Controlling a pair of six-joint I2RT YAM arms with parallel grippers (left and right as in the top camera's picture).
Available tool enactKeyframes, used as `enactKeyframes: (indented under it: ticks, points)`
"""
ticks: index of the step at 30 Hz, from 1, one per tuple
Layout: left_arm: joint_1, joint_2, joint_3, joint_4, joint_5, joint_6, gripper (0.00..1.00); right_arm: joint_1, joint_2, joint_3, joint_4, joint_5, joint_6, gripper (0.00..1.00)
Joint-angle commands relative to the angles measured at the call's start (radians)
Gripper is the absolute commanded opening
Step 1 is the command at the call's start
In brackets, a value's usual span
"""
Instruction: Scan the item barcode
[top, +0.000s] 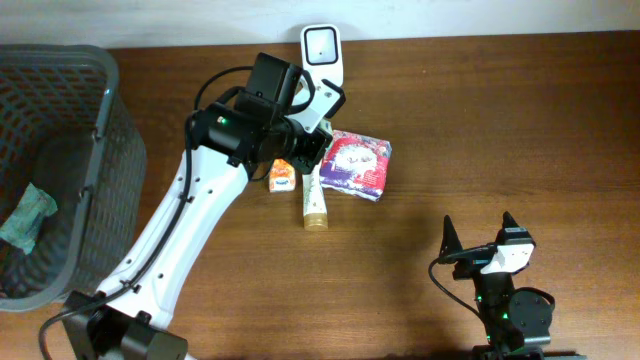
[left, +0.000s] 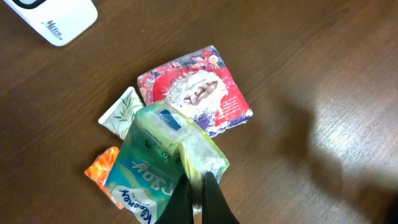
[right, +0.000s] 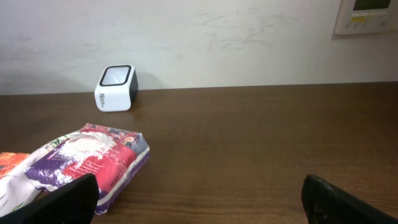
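My left gripper (left: 198, 185) is shut on the crimped edge of a green Kleenex tissue pack (left: 152, 168), which hangs above the other items. In the overhead view the left gripper (top: 303, 143) is just below the white barcode scanner (top: 322, 52), and the arm hides the pack. The scanner (left: 53, 18) sits at the top left of the left wrist view, and the scanner (right: 115, 87) stands by the wall in the right wrist view. My right gripper (top: 478, 248) rests open near the table's front edge, nothing between its fingers (right: 62, 200).
A red and purple floral pack (top: 356, 165) lies on the table, with a small orange packet (top: 283, 177) and a white tube (top: 314, 200) beside it. A dark mesh basket (top: 110, 150) with a green item (top: 28, 215) inside stands at the left.
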Motion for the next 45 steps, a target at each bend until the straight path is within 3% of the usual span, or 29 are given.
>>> enactKeyframes:
  ticks: [1,5,7,8,10,13,16,17,19,21,30,39,45]
  points:
    - [-0.004,0.011,0.011,-0.011,0.011,0.020,0.00,0.006,-0.007,-0.007,-0.004,0.012,-0.007,0.98]
    - [-0.003,0.064,0.010,-0.010,-0.055,0.019,0.00,0.006,-0.007,-0.007,-0.004,0.012,-0.007,0.99]
    - [-0.003,0.112,0.010,-0.004,-0.181,-0.076,0.00,0.006,-0.007,-0.007,-0.004,0.012,-0.007,0.99]
    - [-0.001,0.145,0.010,-0.005,-0.314,-0.201,0.00,0.006,-0.007,-0.007,-0.004,0.012,-0.007,0.99]
    - [0.003,0.192,0.010,-0.010,-0.423,-0.348,0.00,0.006,-0.007,-0.007,-0.004,0.012,-0.007,0.99]
    - [0.003,0.245,0.010,-0.008,-0.422,-0.481,0.03,0.006,-0.007,-0.007,-0.004,0.012,-0.007,0.99]
    - [0.003,0.281,0.010,-0.007,-0.377,-0.532,0.06,0.006,-0.007,-0.007,-0.004,0.012,-0.007,0.99]
    - [0.003,0.282,0.010,-0.006,-0.358,-0.532,0.17,0.006,-0.007,-0.007,-0.004,0.012,-0.007,0.99]
    - [0.002,0.281,0.020,0.000,-0.348,-0.531,0.86,0.006,-0.007,-0.007,-0.004,0.012,-0.007,0.99]
    - [0.002,0.279,0.072,-0.022,-0.347,-0.530,1.00,0.006,-0.007,-0.007,-0.004,0.011,-0.007,0.99]
    - [0.104,0.210,0.541,-0.222,-0.351,-0.474,0.99,0.006,-0.007,-0.007,-0.004,0.012,-0.007,0.99]
    - [0.452,0.026,0.576,-0.299,-0.350,-0.475,0.99,0.006,-0.007,-0.007,-0.004,0.012,-0.007,0.99]
    - [0.618,-0.003,0.576,-0.306,-0.352,-0.475,0.99,0.006,-0.007,-0.007,-0.004,0.012,-0.007,0.99]
